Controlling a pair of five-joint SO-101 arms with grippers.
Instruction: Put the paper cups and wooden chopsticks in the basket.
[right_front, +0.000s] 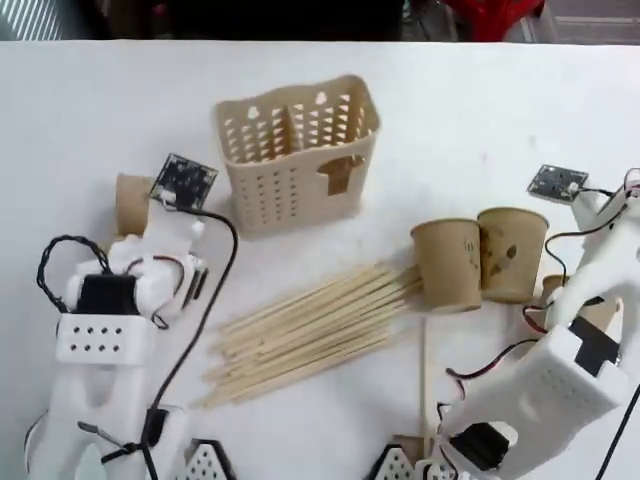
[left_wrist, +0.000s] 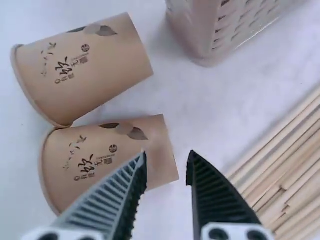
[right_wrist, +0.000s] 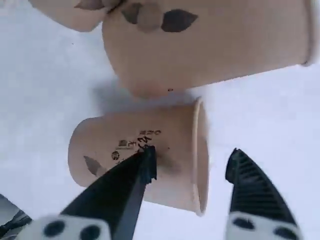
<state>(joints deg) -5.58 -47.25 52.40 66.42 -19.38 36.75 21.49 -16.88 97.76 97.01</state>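
1. Your left gripper (left_wrist: 167, 159) is hanging with its jaws apart, left of the basket (right_front: 295, 150), over two paper cups lying on their sides: the far lying cup (left_wrist: 82, 67) and the near lying cup (left_wrist: 102, 160), which is sitting just under the fingertips
2. Your right gripper (right_wrist: 192, 152) is standing wide open at the far right around a tipped cup (right_wrist: 140, 155), not clamping it
3. Two upright cups (right_front: 447, 265) are standing side by side, right of the basket
4. The wooden chopsticks (right_front: 310, 330) are lying in a loose pile on the table (right_front: 500, 120), nearer than the basket, their right ends reaching the upright cups
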